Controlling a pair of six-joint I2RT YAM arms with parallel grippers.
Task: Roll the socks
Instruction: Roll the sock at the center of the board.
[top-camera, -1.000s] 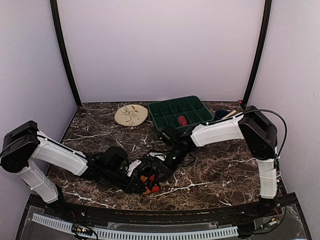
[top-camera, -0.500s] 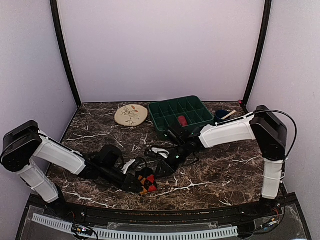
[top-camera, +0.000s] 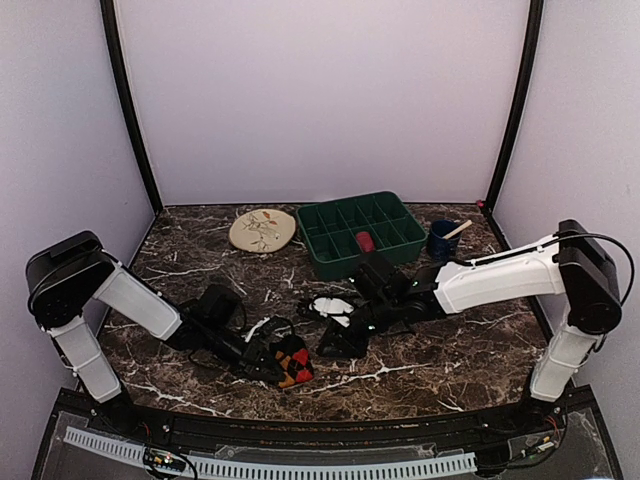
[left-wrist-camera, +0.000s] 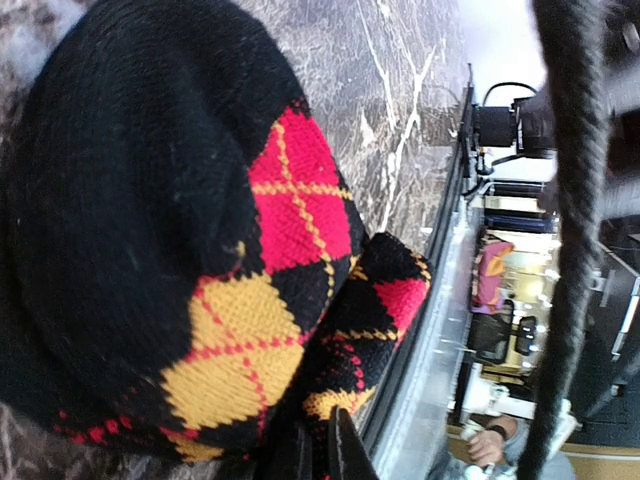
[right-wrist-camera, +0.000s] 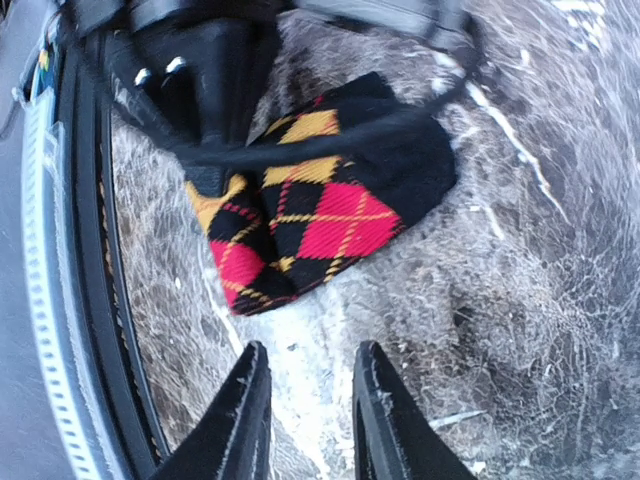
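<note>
Left fingers (top-camera: 268, 361) are pinching shut on the black argyle sock (top-camera: 292, 362) at its left edge, low on the near part of the surface (top-camera: 450, 350). The left wrist view is showing the two tips pressed together right at the fabric. The sock is lying bunched into a short, thick bundle near the front rail, slightly left of centre, with red and yellow diamonds showing on its near side and plain black on its far side.

Right fingers (top-camera: 338, 344) are standing apart with nothing between them, hovering just to the right of the sock and not touching it. From the right wrist view the bundle is sitting beyond the two tips, with bare marble in between. A thin black cable (right-wrist-camera: 330, 130) is crossing over the top of it.

Farther back, the green compartment tray (top-camera: 360, 225) is sitting at the far centre with a small red item (top-camera: 365, 241) in one of its near cells. The beige floral plate (top-camera: 262, 229) is lying just to its left, and a dark blue cup (top-camera: 440, 240) with a stick in it is standing to the tray's right. Both arms are reaching in low across the surface toward the middle.
</note>
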